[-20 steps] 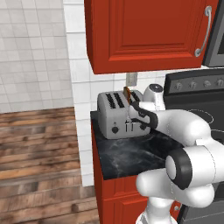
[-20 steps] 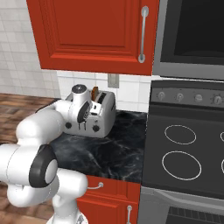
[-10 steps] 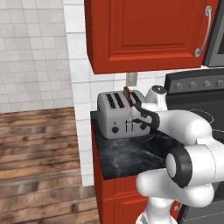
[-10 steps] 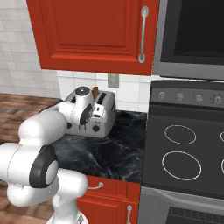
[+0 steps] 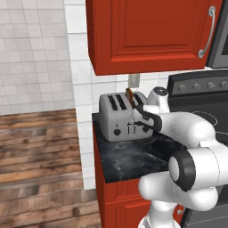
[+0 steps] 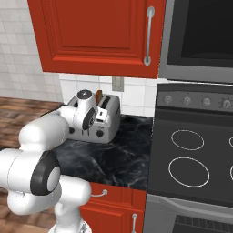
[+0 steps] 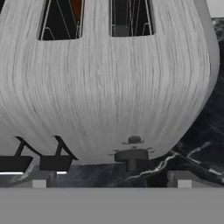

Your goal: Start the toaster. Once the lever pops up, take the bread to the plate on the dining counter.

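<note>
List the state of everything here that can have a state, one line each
Toaster: upright on the black counter, bread in one slot.
Bread: standing in the slot, top edge poking out.
End effector: open, at the toaster's front, holding nothing.
Red upper cabinet: door closed.

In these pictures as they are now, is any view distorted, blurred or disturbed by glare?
Hand view: the toaster bulges strongly, bent by closeness, and its texture looks soft; no glare. Left base view: sharp, evenly lit, the toaster keeps straight edges. Right base view: also sharp, only faint shading under the red cabinet.
</note>
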